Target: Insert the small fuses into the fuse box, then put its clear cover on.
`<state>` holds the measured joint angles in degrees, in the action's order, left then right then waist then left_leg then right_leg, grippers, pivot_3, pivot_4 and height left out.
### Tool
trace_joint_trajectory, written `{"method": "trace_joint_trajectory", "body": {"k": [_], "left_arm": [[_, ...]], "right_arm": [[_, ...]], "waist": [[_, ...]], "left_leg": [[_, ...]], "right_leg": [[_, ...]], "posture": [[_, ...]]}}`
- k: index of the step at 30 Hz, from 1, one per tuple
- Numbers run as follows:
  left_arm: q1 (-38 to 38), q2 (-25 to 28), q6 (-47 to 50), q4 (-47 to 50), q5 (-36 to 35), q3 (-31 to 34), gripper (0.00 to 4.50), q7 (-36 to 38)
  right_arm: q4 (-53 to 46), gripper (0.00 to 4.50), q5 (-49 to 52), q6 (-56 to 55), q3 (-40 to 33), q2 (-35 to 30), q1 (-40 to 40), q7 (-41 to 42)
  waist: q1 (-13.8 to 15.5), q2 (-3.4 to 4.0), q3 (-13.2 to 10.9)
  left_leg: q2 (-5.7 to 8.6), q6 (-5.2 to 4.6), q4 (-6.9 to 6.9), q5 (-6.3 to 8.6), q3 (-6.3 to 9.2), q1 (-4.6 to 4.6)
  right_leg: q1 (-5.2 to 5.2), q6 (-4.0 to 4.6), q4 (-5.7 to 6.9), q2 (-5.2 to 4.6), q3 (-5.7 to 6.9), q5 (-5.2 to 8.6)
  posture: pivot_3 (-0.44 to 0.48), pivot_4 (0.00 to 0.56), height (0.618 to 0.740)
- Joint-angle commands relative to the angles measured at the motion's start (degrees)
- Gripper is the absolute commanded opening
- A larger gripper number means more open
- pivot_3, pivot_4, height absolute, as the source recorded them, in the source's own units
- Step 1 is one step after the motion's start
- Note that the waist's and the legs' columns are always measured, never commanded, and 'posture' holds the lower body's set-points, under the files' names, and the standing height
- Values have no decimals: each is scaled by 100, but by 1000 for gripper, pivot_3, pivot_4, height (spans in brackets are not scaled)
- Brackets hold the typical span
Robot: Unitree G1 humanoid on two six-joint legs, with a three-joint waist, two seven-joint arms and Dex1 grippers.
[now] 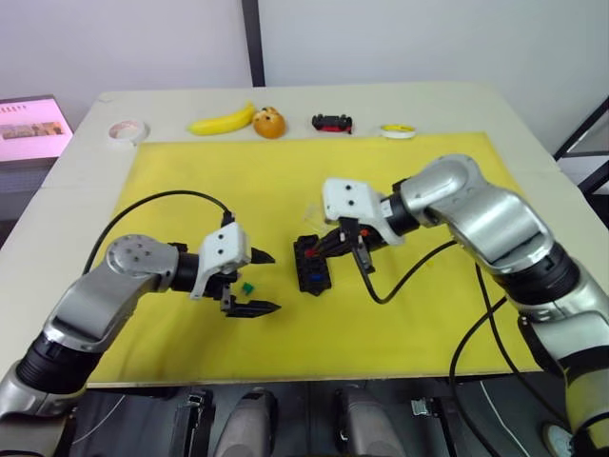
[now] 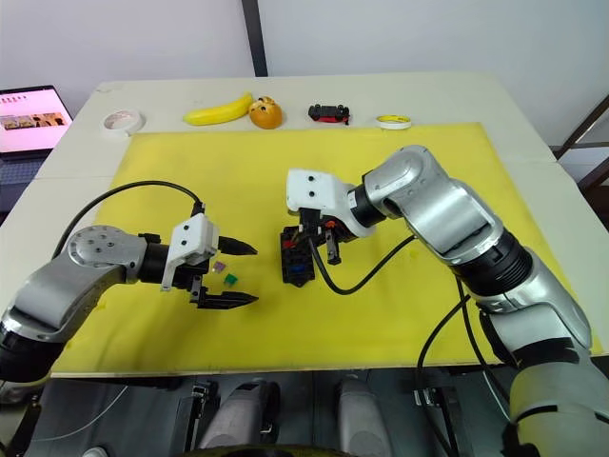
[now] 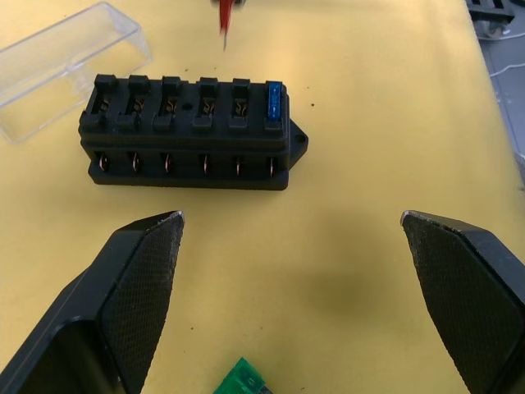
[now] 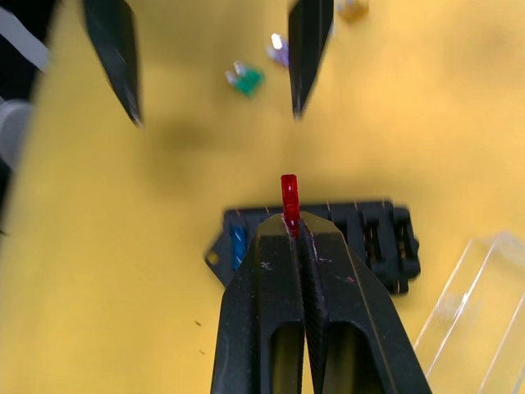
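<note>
The black fuse box lies mid-mat, a blue fuse seated in one end slot. My right gripper is shut on a red fuse, held just above the box. Beside the box lies the clear cover. To the box's left my left gripper stands open, with nothing between its fingers. A green fuse and a purple fuse rest on the mat by the left gripper. A tan fuse lies a little farther off.
The yellow mat covers most of the table. Along the far edge stand a tape roll, a banana, an orange, a black-and-red toy car and a yellow tape roll. A laptop sits far left.
</note>
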<state>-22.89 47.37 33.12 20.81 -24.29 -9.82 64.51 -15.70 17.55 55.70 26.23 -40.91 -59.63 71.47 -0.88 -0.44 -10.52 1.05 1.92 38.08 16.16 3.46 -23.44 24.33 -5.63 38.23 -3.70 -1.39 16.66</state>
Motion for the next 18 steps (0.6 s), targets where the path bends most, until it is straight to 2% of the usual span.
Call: {"method": "trace_joint_trajectory", "body": {"k": [1,4,9,18], "left_arm": [[-110,-38,-108,73,29,62,4451,-24],[-138,-82,-122,38,50,45,4451,-31],[-125,-120,-184,-18,79,33,4451,-37],[-81,-144,-233,-18,136,26,4451,-34]], "right_arm": [[-126,0,42,100,3,-103,-264,98],[62,0,-102,-65,243,-135,-343,164],[264,0,-83,-405,200,56,-131,111],[517,0,-463,-1121,472,-69,133,348]], "waist": [[0,-1,1],[-3,-1,1],[-4,-1,1],[-5,-1,1]], "left_leg": [[0,0,1,0,0,0],[4,0,2,0,-1,0],[4,0,2,0,-1,0],[5,0,5,0,-1,0]], "right_leg": [[0,0,0,0,0,0],[0,0,0,-1,0,0],[0,0,1,0,0,0],[0,0,5,0,0,0]], "posture": [[0,150,740],[0,150,740],[0,150,740],[0,150,740]]}}
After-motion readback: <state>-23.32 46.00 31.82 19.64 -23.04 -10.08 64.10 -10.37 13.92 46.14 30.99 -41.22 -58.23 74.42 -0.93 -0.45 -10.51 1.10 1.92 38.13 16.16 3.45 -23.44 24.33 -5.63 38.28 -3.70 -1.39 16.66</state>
